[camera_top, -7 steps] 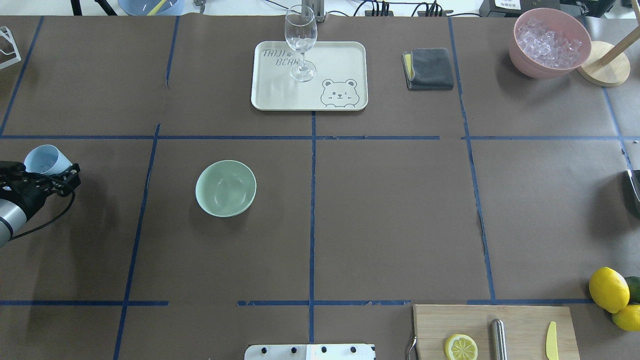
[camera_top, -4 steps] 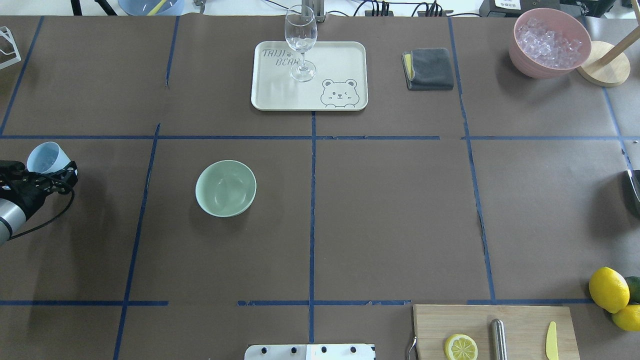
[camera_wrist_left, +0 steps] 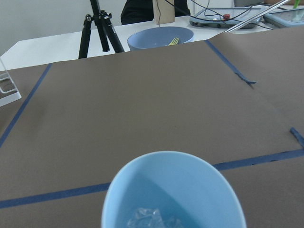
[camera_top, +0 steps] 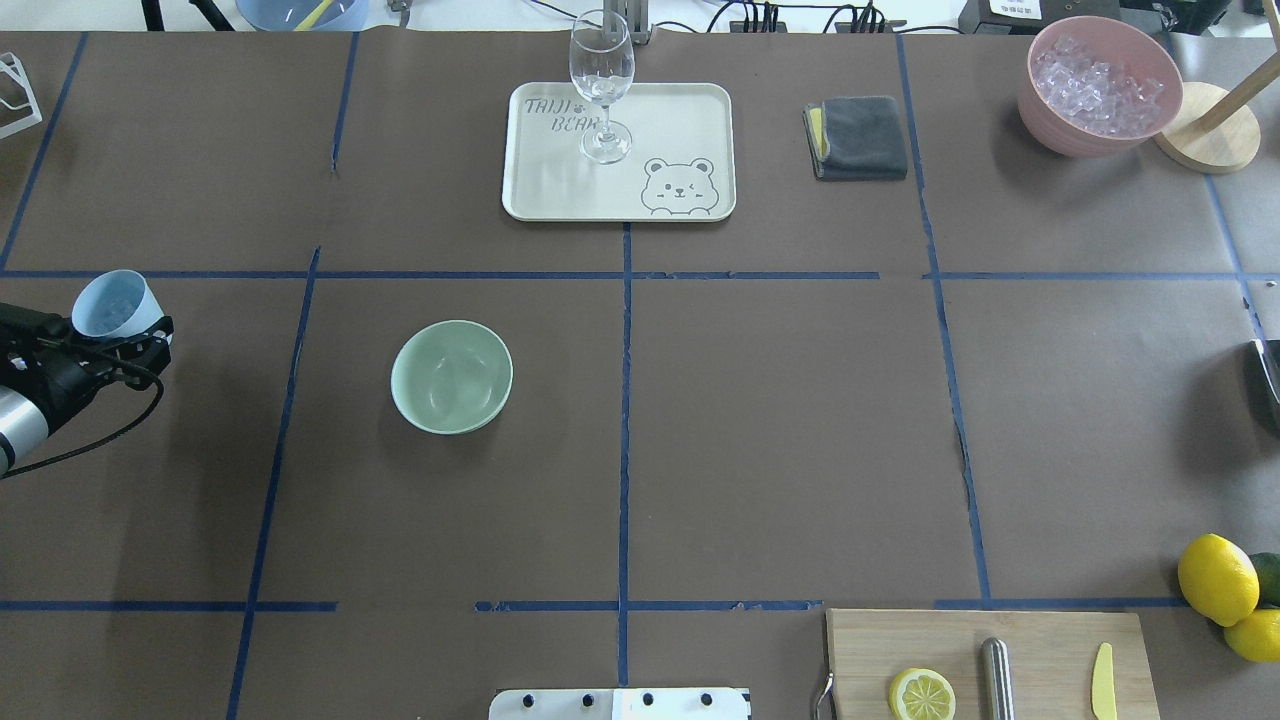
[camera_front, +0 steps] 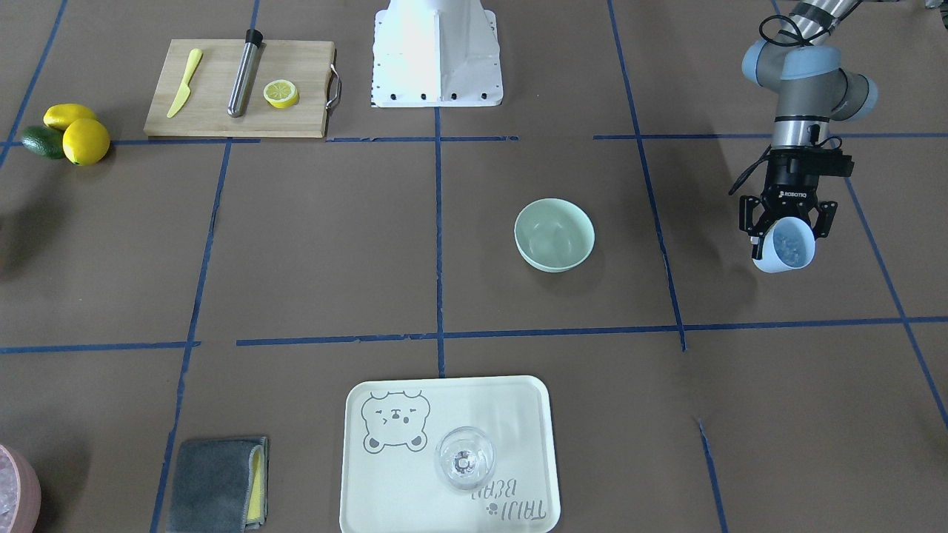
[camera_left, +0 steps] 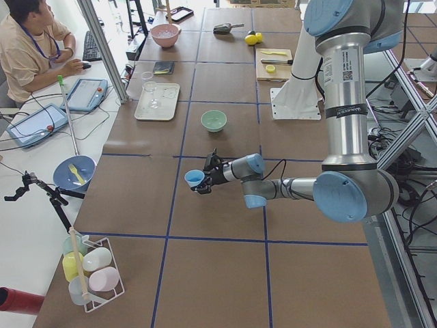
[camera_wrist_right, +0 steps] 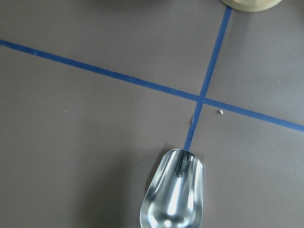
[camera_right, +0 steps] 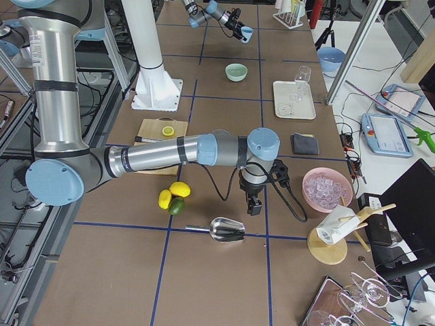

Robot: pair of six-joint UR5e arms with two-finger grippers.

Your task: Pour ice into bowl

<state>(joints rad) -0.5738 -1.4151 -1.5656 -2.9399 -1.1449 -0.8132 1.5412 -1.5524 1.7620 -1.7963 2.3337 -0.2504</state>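
Looks like mid-carry: cup (camera_front: pixel 786 252) clenched at its sides in left pincer (camera_front: pixel 786 235), apparently lifted off the worktop (camera_top: pixel 700 450), well apart from bowl (camera_front: pixel 554 235), pour not yet begun. To do it well: hold cup mouth-up during the crossing so nothing drops short. Stop w/ the lip over the bowl's middle, not its near edge. Come down low before tipping, since cubes bounce. Roll the wrist slowly and let the ice (camera_wrist_left: pixel 149 218) slide out rather than dump. Expect a few pcs to cling at the bottom (probably wet), so tip well past level and pause. Avoid nudging the bowl, unheld and likely light enough to skate on the paper. Re the ice: seen best in left wrist view, just a small clump of clear glassy cubes at the cup's bottom, partly cut off by the lower edge, count unclear. Glints faintly through the cup mouth in front-facing view too. Bowl: pale mint, smooth, nothing in it, sat on the robot's left half of the worktop just beside the centre tape line. Right pincer (camera_right: pixel 253 204) is open; hangs at the far right end, above a metal scoop (camera_wrist_right: pixel 175 194), no part in this step.
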